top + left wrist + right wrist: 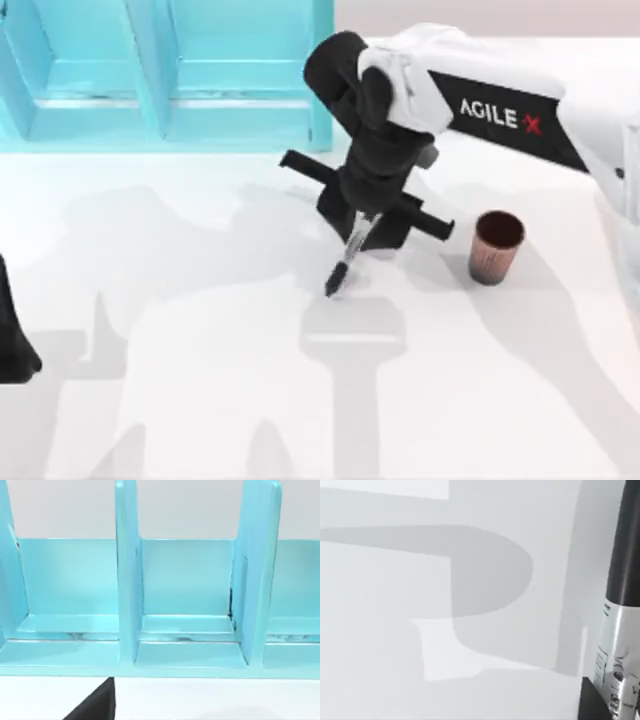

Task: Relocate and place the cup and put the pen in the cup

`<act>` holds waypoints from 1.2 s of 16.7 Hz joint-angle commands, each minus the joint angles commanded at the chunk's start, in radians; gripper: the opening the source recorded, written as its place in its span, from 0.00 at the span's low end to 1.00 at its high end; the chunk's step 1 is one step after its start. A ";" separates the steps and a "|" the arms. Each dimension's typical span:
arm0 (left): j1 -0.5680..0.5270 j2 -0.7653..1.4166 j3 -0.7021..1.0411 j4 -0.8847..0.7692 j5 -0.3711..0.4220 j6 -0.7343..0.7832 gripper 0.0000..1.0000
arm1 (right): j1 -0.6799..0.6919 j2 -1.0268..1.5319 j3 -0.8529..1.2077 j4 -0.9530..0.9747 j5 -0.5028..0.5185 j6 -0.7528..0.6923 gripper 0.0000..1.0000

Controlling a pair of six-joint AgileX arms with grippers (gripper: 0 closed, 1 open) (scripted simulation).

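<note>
The pen hangs tilted near the table's middle, black tip pointing down toward the table's front. My right gripper is shut on its upper end, holding it above the white surface. In the right wrist view the pen shows its black end and its printed grey barrel. The copper-toned cup stands upright on the table, to the right of the gripper and apart from it. My left arm is parked at the left edge.
A light blue rack with upright dividers stands along the back left of the table, and the left wrist view faces its compartments. White tabletop lies between the pen and the cup.
</note>
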 joint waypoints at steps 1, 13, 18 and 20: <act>0.000 0.000 0.000 0.000 0.000 0.000 1.00 | 0.008 -0.024 -0.018 -0.007 0.001 0.008 0.00; 0.000 0.000 0.000 0.000 0.000 0.000 1.00 | 0.134 -0.392 -0.264 -0.117 0.019 0.129 0.00; 0.000 0.000 0.000 0.000 0.000 0.000 1.00 | 0.149 -0.408 -0.311 -0.053 0.071 0.073 0.00; 0.000 0.000 0.000 0.000 0.000 0.000 1.00 | 0.164 -0.435 -0.380 0.042 0.153 -0.006 0.00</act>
